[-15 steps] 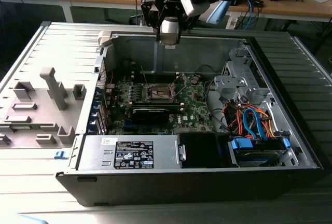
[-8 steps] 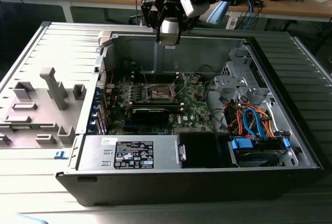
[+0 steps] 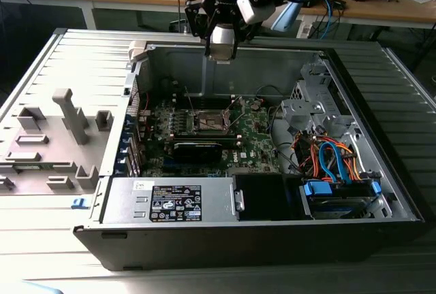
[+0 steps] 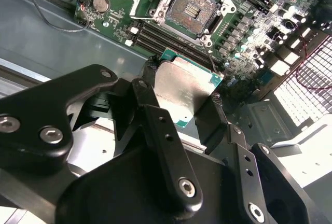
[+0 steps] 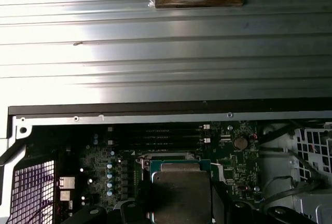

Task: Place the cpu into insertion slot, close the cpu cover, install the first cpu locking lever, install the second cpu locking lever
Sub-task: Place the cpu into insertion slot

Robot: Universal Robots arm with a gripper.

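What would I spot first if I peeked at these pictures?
The big open computer case lying on its side in the exterior view, full of green board and coloured wires. In the second wrist view, the black pincer grips the shiny square cpu, with the empty insertion slot beyond it.

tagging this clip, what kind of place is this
Probably a robotics or electronics lab: an open computer case with its motherboard exposed, cluttered wooden workbenches behind, and the gripper holding the cpu.
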